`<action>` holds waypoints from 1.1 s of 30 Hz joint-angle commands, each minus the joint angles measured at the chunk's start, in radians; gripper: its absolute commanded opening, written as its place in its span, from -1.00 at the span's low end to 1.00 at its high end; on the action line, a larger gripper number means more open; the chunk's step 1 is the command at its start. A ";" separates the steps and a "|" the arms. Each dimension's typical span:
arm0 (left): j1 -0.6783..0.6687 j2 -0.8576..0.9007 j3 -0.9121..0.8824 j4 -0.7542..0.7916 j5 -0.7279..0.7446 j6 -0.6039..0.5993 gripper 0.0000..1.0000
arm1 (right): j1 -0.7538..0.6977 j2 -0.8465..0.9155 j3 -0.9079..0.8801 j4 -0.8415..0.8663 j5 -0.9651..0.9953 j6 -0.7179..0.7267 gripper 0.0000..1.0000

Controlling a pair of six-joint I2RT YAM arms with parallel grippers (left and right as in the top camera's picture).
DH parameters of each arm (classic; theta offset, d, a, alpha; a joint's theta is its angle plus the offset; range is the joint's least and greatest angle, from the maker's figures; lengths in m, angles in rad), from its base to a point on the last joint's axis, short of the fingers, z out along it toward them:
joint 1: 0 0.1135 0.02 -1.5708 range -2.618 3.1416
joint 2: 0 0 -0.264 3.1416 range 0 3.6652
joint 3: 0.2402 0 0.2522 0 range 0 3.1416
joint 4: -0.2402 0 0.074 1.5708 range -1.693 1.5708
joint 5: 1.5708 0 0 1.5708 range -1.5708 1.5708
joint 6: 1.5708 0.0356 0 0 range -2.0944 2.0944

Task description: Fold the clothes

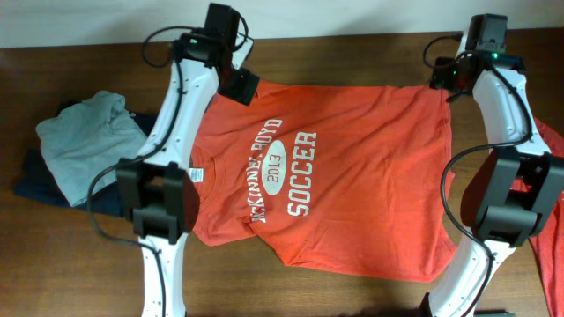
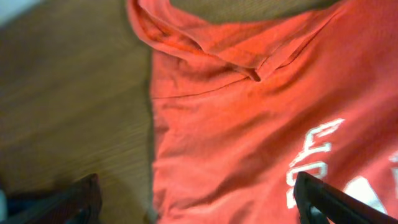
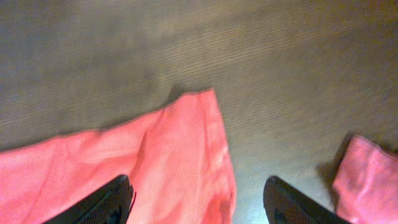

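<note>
**A:** What is hidden from you overhead?

**B:** Your left arm (image 1: 176, 132) covers the left edge of the orange-red T-shirt (image 1: 370, 176), which lies spread flat in the middle of the table (image 1: 88, 264). The print reads "McKINNEY BOYD 2013 SOCCER"; the neck tag is too small to read. At the left, a grey garment (image 1: 88, 141) lies on a navy one (image 1: 35, 187) and hides most of it. At the right, a second orange-red garment (image 1: 553, 238) is cut off by the frame and by your right arm (image 1: 507, 132).

**A:** And the left wrist view?

**B:** Your left gripper (image 2: 196, 183) is released, its fingers wide apart above the shirt. The white letters are blurred and cut off, so you cannot read them here.

**A:** The right wrist view?

**B:** Your right gripper (image 3: 198, 182) stands spread and grasps nothing. A corner of the shirt lies flat on the table between the fingers. The second garment shows only a scrap at the right.
</note>
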 commanded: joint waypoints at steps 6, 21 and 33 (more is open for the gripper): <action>-0.011 0.186 0.000 0.253 0.140 0.044 0.15 | 0.005 -0.009 0.016 -0.172 -0.296 -0.006 0.33; -0.019 0.275 0.000 0.486 0.173 -0.035 -0.99 | 0.012 -0.009 0.016 -0.209 -0.317 0.023 0.28; 0.053 0.275 0.127 0.781 0.111 -0.211 -0.81 | 0.043 -0.009 0.016 -0.257 -0.335 0.023 0.23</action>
